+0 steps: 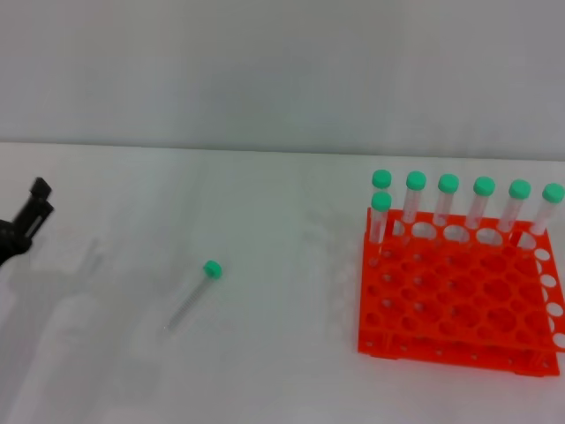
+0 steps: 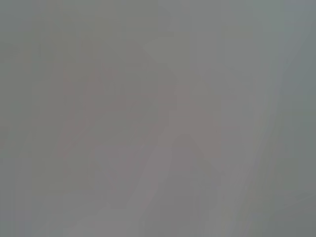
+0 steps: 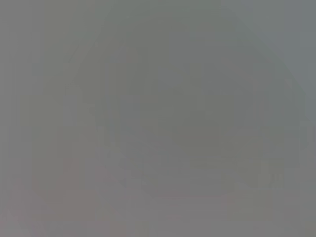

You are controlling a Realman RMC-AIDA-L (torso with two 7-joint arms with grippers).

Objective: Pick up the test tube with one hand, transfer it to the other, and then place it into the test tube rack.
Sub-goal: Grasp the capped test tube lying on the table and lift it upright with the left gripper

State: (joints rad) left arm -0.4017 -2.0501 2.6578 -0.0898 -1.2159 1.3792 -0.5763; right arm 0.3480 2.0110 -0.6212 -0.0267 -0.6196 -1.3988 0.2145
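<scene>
A clear test tube (image 1: pixel 192 295) with a green cap lies flat on the white table (image 1: pixel 265 371), left of centre, cap pointing to the back right. The orange test tube rack (image 1: pixel 459 296) stands at the right. My left gripper (image 1: pixel 35 205) is a black shape at the far left edge, well apart from the tube and holding nothing that I can see. My right gripper is out of view. Both wrist views show only a blank grey surface.
Several green-capped tubes (image 1: pixel 448 201) stand upright in the rack's back row, and one more stands in front of them at the left end. A pale wall (image 1: pixel 282 71) rises behind the table.
</scene>
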